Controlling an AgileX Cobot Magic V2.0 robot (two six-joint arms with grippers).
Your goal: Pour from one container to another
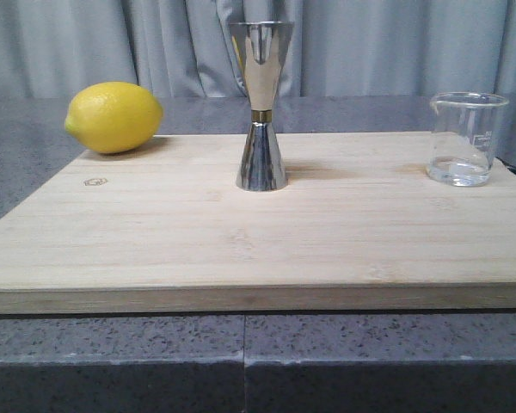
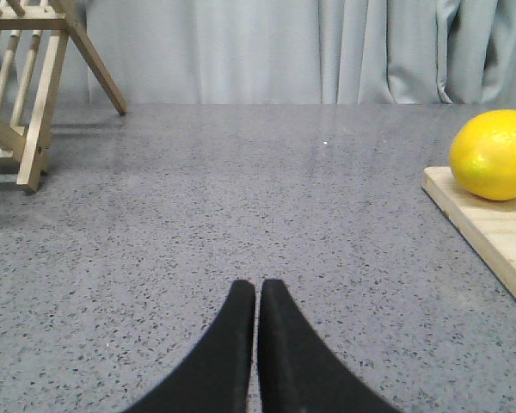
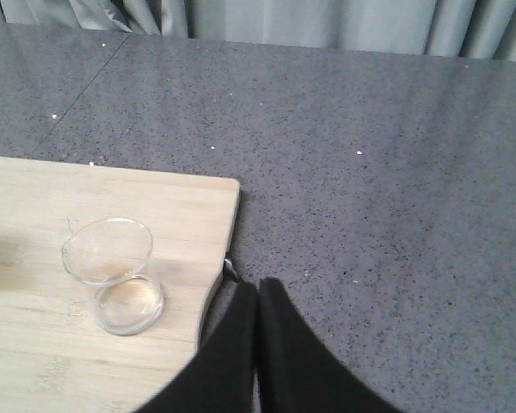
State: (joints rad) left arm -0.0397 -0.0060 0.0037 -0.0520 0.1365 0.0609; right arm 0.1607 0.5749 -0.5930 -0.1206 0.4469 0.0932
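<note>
On grey speckled counter, curtain behind: board (image 1: 155, 249) holds jigger (image 1: 261, 107) centre, beaker (image 1: 464, 139) far right, lemon (image 1: 113, 117) far left. Left gripper (image 2: 257, 292) and right gripper (image 3: 257, 291) both clenched, empty.

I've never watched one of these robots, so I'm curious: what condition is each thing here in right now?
Beaker: upright on the board's right end, a little clear liquid at its bottom, not held.
Jigger: upright mid-board, untouched.
Lemon: whole, lying at the board's left corner.
Cutting board: flat on the counter.
Left gripper: shut, empty.
Right gripper: shut, empty, beside the beaker.
</note>
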